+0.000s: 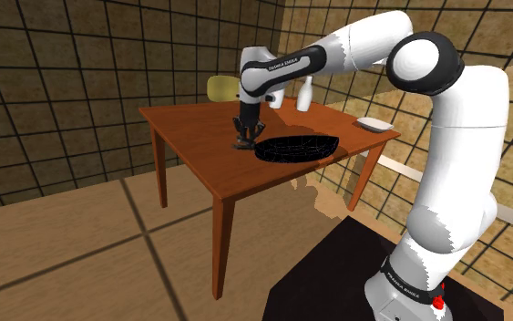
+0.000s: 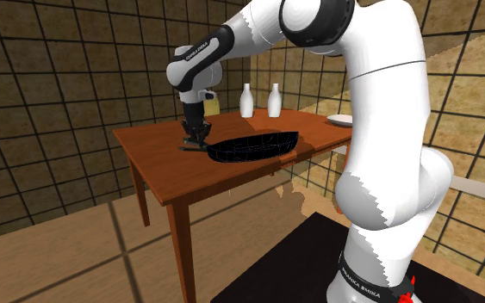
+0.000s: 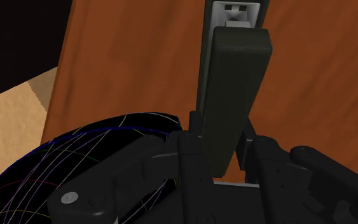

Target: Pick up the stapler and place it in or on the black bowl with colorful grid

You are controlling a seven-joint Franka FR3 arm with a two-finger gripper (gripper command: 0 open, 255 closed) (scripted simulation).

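**Step in hand: lift and carry, judged from the grip as it stands.**
- Table (image 1: 200,160): brown wood top. The stapler is at the top or barely above it; which of the two cannot be told. Raise straight up first, so the long body does not drag on the wood.
- Bowl (image 1: 296,148): black, wide and shallow, with thin coloured lines inside. It stands just beside the gripper, on the shoulder view's right. The carry looks short. Clear the near rim before crossing, then lower over the middle, not the edge.
- Stapler (image 3: 236,83): dark and long, with a pale metal nose at the end far from the hand. It is at the bowl's left rim in the shoulder view, under the gripper. The hold is near its rear end, so most of its length juts out ahead of the hand. It may tip or swing in transit, so move slowly, keep the wrist level and let go low inside the bowl.

**Pose.**
- Arm (image 1: 446,137): white with dark joints. It rises from the stand (image 1: 336,274) at the shoulder view's lower right. The elbow is high and the forearm reaches down and left over the table.
- Gripper (image 1: 245,139): black, pointing straight down, low over the middle of the table.
- Fingers (image 3: 194,146): set narrow, one on each side of the stapler, clasping it.
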